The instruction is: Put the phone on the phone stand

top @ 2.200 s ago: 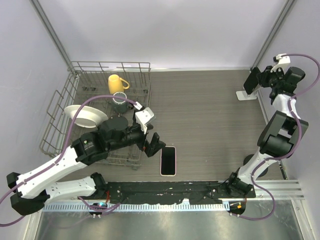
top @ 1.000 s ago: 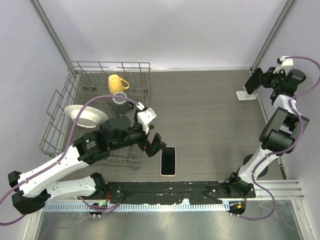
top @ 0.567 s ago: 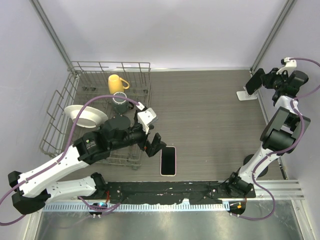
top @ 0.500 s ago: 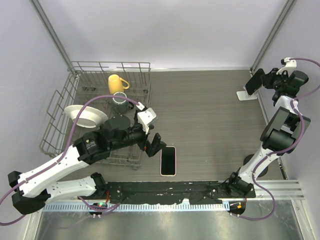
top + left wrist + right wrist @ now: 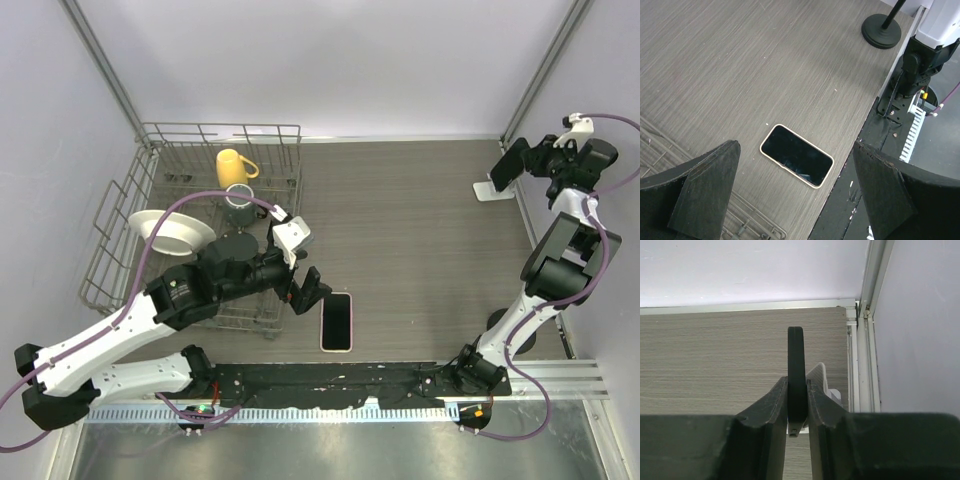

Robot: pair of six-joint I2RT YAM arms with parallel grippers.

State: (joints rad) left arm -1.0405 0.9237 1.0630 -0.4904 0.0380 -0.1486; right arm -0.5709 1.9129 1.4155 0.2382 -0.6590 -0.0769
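My right gripper (image 5: 527,160) is shut on a black phone (image 5: 511,164), holding it on edge just above the white phone stand (image 5: 489,190) at the far right of the table. In the right wrist view the phone (image 5: 796,365) stands upright between my fingers, with the stand's tilted plate (image 5: 819,378) right behind it. Whether phone and stand touch cannot be told. My left gripper (image 5: 308,292) is open and empty, hovering above a second, pale-rimmed phone (image 5: 337,321) lying flat near the front edge. That phone also shows in the left wrist view (image 5: 796,162).
A wire dish rack (image 5: 118,190) at the left holds a yellow mug (image 5: 235,164), a white bowl (image 5: 170,232) and a dark cup (image 5: 240,205). A metal frame post (image 5: 862,340) runs close beside the stand. A black round base (image 5: 881,36) stands near the front edge.
My right gripper has shifted slightly right and tilted with the black phone over the stand. The left arm has barely moved.
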